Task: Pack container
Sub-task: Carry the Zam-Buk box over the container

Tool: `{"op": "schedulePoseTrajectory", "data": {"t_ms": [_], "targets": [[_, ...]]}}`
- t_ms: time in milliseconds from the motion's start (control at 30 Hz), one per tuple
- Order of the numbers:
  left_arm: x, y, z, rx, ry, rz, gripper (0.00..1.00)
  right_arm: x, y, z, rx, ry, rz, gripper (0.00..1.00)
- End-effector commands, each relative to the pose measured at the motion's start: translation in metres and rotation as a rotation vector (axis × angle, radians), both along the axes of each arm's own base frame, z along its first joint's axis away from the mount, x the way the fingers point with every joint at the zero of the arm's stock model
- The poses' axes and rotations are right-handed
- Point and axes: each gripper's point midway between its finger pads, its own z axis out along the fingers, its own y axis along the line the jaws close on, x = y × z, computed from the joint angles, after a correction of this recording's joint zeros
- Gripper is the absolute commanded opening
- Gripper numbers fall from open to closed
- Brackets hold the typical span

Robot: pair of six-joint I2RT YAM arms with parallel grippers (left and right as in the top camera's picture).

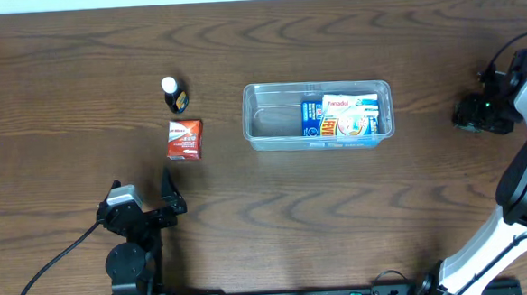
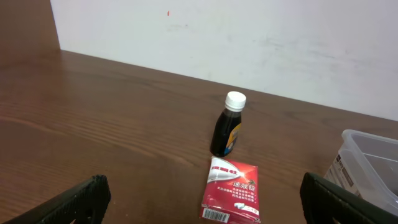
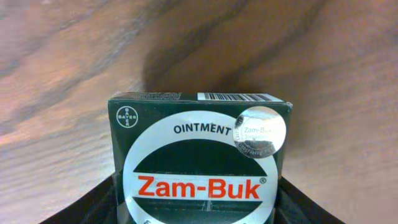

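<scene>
1. Two arms show overhead. The container [image 1: 318,115] sits at centre, with boxes [image 1: 345,116] in its right half. A bottle [image 1: 172,93] and a red box [image 1: 184,139] lie to its left. The left gripper [image 1: 141,190] is near the front and the right gripper [image 1: 470,113] is far right.
2. Left wrist: the fingers [image 2: 81,199] are spread wide and hold nothing. The container is at the right edge.
3. Right wrist: the fingers [image 3: 93,208] clamp a Zam-Buk box [image 3: 199,162].
</scene>
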Motion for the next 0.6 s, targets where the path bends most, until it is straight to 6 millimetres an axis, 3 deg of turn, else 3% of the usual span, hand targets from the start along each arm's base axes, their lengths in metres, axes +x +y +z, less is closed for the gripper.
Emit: {"op": "schedulePoseTrajectory", "data": {"t_ms": [0,200,400,567], "targets": [[0.0,0.003,-0.018,0.003,0.041,0.015,0.98,0.022,0.006,0.069,-0.006,-0.144,-0.06,0.56],[0.0,0.003,-0.018,0.003,0.041,0.015,0.98,0.014,0.038,0.118,0.031,-0.194,-0.067,0.57],[0.0,0.003,-0.018,0.003,0.041,0.015,0.98,0.012,0.099,0.157,0.068,-0.25,0.033,0.56],[0.0,0.003,-0.018,0.003,0.041,0.015,0.98,0.012,0.155,0.172,0.108,-0.268,0.09,0.54]]}}
